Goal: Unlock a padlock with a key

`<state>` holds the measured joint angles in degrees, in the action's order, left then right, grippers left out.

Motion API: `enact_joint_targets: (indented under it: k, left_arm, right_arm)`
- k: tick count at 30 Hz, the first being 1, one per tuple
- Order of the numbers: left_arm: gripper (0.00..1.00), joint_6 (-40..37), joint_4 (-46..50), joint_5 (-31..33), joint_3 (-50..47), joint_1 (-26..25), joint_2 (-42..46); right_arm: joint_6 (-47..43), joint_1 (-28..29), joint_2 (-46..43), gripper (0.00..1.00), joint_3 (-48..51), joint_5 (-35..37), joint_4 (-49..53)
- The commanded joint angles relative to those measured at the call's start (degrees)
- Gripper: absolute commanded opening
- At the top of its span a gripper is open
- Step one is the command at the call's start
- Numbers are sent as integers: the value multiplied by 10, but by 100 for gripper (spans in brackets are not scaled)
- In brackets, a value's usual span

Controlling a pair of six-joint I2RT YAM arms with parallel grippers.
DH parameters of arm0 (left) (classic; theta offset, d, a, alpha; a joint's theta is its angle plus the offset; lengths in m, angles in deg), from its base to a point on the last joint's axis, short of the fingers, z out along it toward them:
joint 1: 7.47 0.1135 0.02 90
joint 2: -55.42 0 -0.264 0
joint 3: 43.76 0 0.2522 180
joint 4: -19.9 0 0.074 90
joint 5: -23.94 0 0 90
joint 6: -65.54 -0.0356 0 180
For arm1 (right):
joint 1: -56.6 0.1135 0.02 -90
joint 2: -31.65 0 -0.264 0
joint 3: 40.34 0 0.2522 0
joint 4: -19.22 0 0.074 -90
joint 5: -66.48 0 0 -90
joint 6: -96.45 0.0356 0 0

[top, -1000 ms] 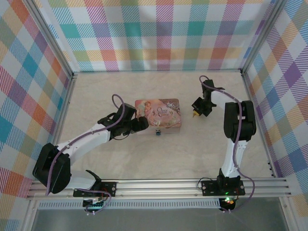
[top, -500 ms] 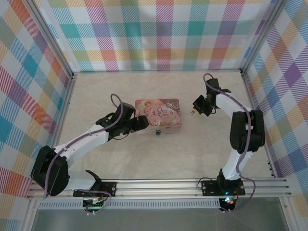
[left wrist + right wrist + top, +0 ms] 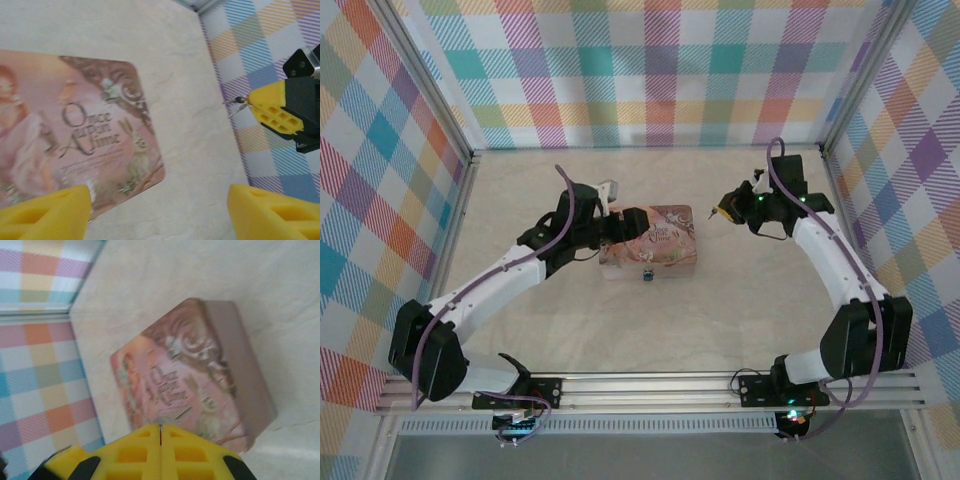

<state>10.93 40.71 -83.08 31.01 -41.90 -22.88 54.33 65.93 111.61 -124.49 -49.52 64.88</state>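
While left gripper (image 3: 625,220) is brought from beside tin (image 3: 670,242) to above it, jaws spread and nothing held, right gripper (image 3: 728,209) is re-angled near tin's right side, clenched on key (image 3: 238,102). Padlock (image 3: 647,274) is seen at tin's near edge, untouched; insertion judged pending.

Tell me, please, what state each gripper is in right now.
Left gripper: open, holding nothing, above the tin.
Right gripper: closed on a thin metal piece, apparently the key.
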Motion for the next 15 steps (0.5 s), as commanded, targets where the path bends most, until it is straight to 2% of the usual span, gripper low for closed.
enact_joint_targets:
  k: [1,15]
  left_arm:
    - [68,20,-77,-70,12,-7,-21]
    - [54,49,-235,-128,46,-51,-79]
  right_arm:
    - [26,17,-41,0,3,-43,-21]
    - [106,53,-95,0,6,-83,-68]
